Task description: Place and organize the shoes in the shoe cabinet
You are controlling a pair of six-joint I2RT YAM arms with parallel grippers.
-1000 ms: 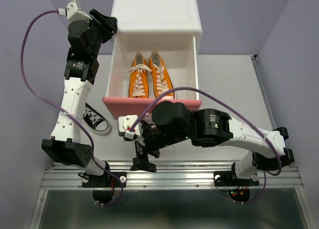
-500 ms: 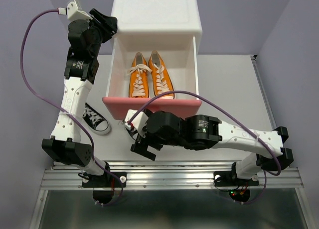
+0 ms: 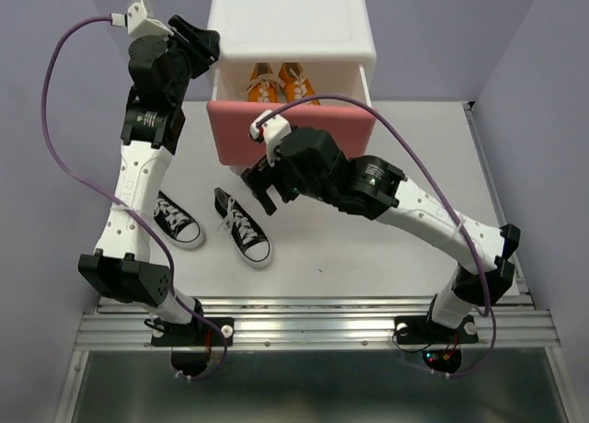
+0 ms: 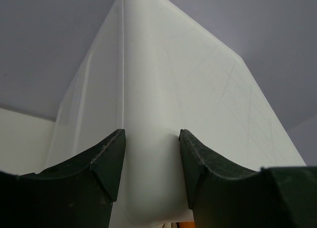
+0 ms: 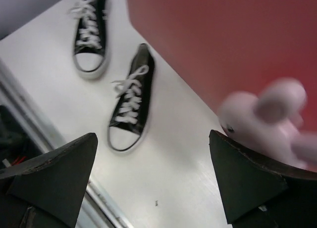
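Observation:
The white shoe cabinet [image 3: 290, 23] stands at the back, its pink upper drawer [image 3: 345, 124] pushed most of the way in. Only the laced parts of the two orange shoes [image 3: 262, 81] show inside it. Two black shoes [image 3: 175, 219] [image 3: 242, 226] lie on the table in front, at the left; they also show in the right wrist view [image 5: 89, 32] [image 5: 131, 101]. My left gripper [image 4: 151, 163] is shut on the cabinet's upper left corner [image 4: 148, 89]. My right gripper [image 5: 153, 173] stands wide open and empty just before the drawer front [image 5: 223, 39], the bunny knob [image 5: 267, 114] by its right finger.
A metal rail [image 3: 313, 326] runs along the table's near edge beside the arm bases. Purple walls close in on both sides and behind the cabinet. The right arm stretches diagonally across the table's middle.
The pink drawer has slid back into the cabinet, hiding most of the orange shoes. My right gripper has travelled from the near edge up to the drawer front, uncovering the second black shoe.

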